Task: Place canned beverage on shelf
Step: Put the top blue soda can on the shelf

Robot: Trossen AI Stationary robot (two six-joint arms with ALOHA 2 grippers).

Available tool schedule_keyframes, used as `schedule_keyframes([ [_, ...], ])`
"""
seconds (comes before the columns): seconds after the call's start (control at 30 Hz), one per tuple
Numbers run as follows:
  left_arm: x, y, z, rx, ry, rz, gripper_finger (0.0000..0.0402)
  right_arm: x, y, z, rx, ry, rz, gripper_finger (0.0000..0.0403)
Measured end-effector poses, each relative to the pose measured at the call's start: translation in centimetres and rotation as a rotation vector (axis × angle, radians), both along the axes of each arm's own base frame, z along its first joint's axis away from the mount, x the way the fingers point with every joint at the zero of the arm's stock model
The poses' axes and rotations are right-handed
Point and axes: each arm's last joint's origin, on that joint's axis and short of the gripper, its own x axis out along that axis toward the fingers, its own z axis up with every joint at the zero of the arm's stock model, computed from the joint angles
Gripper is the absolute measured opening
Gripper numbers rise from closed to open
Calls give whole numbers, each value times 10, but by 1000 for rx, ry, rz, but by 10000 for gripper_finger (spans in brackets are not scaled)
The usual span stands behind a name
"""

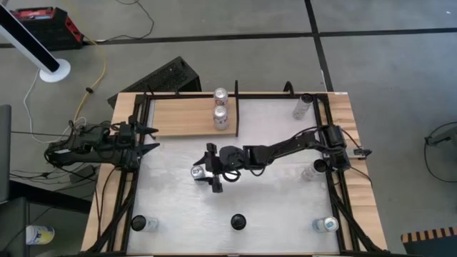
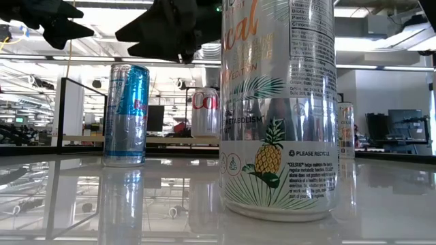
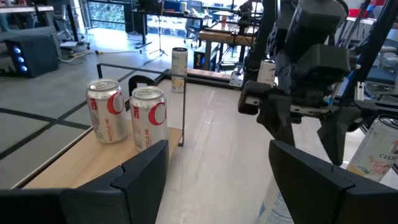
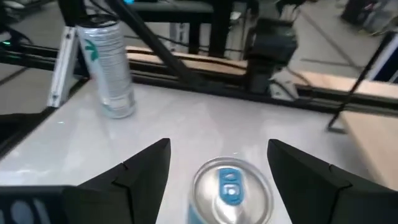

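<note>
Starting at your left, the left gripper (image 1: pixel 148 139) waits open and empty at the table's edge beside the shelf (image 1: pixel 182 118), where two cans (image 1: pixel 221 114) already stand. Mid-table, your right gripper (image 1: pixel 211 170) hovers spread wide over the blue can (image 4: pixel 231 190), gripping nothing. Expect a stiff, slick, thin-walled can that probably dents if squeezed; take it around the middle. The glossy white table (image 1: pixel 278 200) offers little friction. Beyond lies an open workshop.
</note>
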Motion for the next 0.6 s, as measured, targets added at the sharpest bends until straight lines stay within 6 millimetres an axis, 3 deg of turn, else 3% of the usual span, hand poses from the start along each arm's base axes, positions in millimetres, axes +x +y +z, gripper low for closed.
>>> schedule_keyframes([
  [0.17, 0, 0, 0, 0, 0, 0, 261, 1, 0, -10, 6, 42, 2, 292],
  [0.6, 0, 0, 0, 0, 0, 0, 261, 2, -17, -11, 15, 69, -24, 292],
])
